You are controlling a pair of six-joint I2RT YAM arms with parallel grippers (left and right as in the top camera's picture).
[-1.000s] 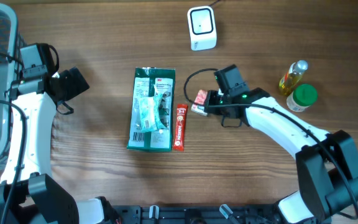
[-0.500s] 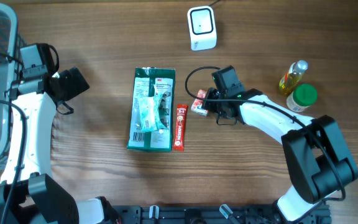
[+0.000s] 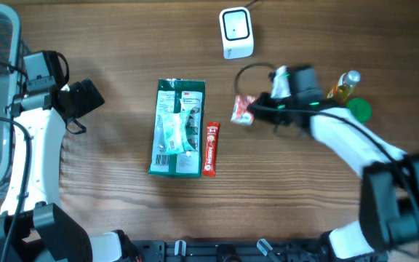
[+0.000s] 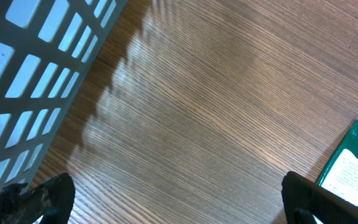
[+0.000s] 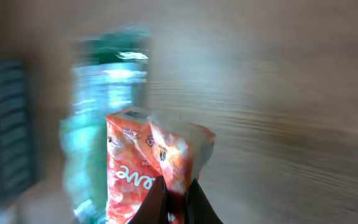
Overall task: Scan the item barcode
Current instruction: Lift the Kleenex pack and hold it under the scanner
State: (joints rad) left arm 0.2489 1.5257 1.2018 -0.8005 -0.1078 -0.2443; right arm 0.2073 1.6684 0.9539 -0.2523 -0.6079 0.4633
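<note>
Right claw [image 5: 176, 199] clamped on orange snack packet [image 5: 157, 155]; white scanner [image 3: 236, 32] near that claw. Left claw [image 4: 176, 199] spread apart above worktop [image 4: 197, 112].

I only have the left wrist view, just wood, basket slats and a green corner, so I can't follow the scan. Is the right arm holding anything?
Observer: Yes. The right gripper is shut on a small red-and-white crinkly foil packet, pinched by one edge.
Operator: Where is the scanner from there?
Observer: In the overhead view the white box-shaped scanner stands at the far side. The packet is nearer the robot and apart from it.
Operator: Anything else waiting?
Observer: A slim red stick sachet lies flat alongside the green plastic package, on its right-arm side.
</note>
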